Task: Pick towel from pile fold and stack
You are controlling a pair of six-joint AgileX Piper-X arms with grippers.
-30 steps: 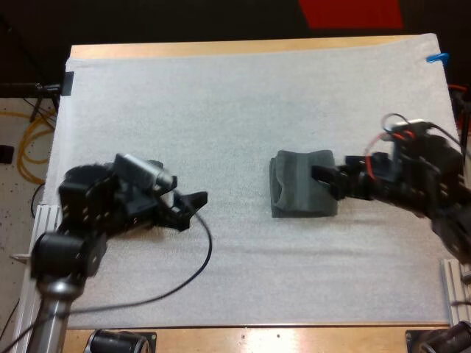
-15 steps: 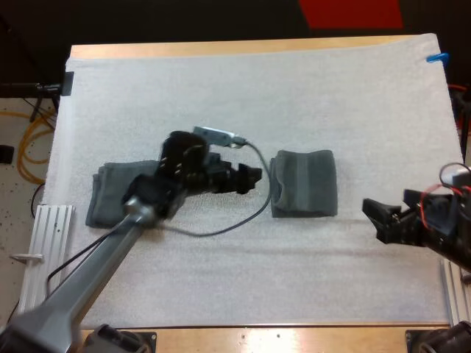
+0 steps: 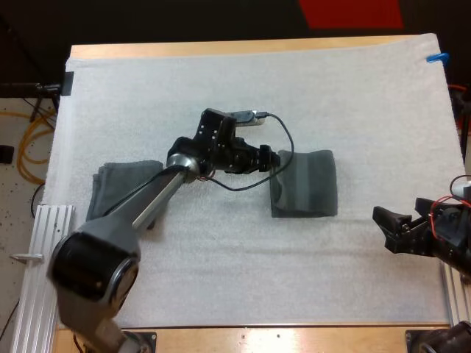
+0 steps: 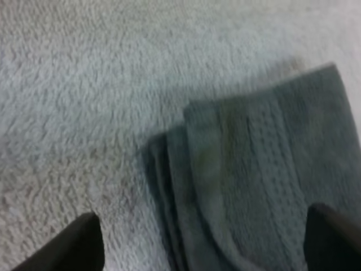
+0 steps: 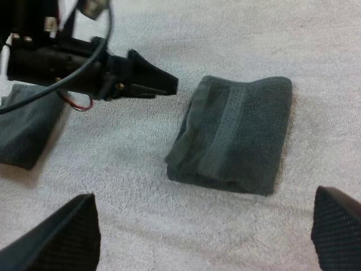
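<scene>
A dark grey-green folded towel (image 3: 303,184) lies right of the mat's middle. My left gripper (image 3: 277,159) hovers at that towel's left edge, open, with nothing between its fingers. In the left wrist view the towel's layered corner (image 4: 265,175) lies just ahead of my left gripper (image 4: 206,248). A second towel (image 3: 118,187) lies flat at the mat's left, partly under my left arm. My right gripper (image 3: 384,229) stands open near the mat's right side, well clear of the folded towel (image 5: 234,132). The right wrist view also takes in the left gripper (image 5: 155,79) and the second towel (image 5: 25,124).
The white mat (image 3: 243,81) has free room along its far side and its near side. Metal rails (image 3: 40,250) run along the table's left and right edges.
My left arm has swung from the left towel across to the folded towel's left edge. My right gripper has drawn back rightward off the folded towel and stands open.
</scene>
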